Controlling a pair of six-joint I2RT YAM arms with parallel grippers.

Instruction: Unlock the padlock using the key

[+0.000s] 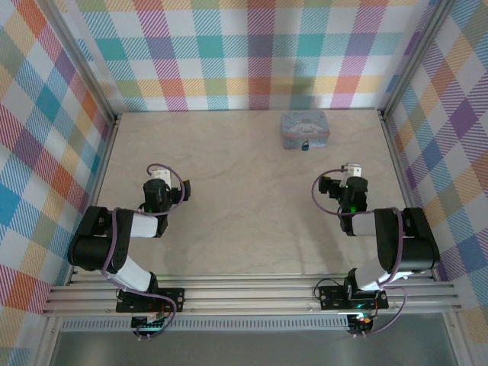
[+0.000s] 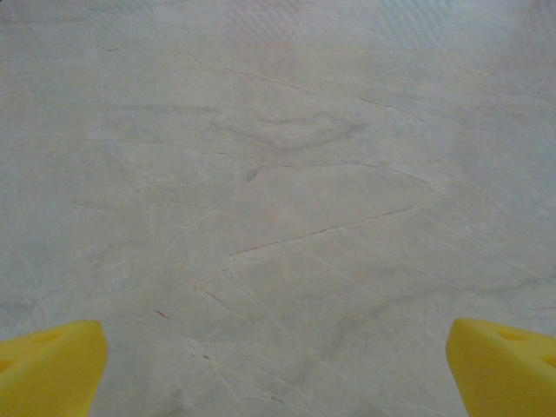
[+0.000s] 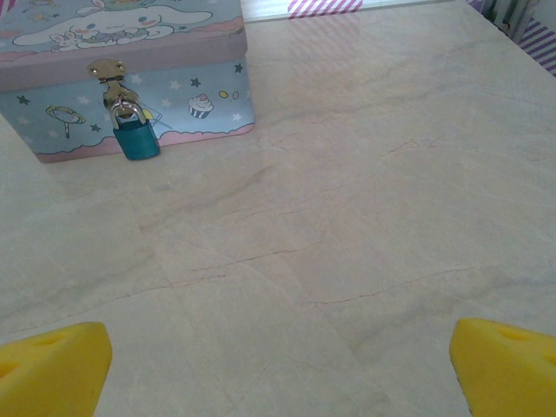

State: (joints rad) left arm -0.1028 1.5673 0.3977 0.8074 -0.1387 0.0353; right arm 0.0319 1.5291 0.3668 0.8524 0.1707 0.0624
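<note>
Nearest, two grippers are being held low over the table (image 1: 244,229), one per arm; the left gripper (image 2: 278,373) and the right gripper (image 3: 278,369) are both being held spread wide with nothing between their yellow pads (image 3: 52,360), probably in readiness for a first grasp. Farther off, one cartoon-printed tin (image 3: 174,100) is being held closed by one small teal padlock (image 3: 136,139); it is hanging from the brass hasp (image 3: 106,71) on the tin's front wall, facing the right gripper and well apart from it.
</note>
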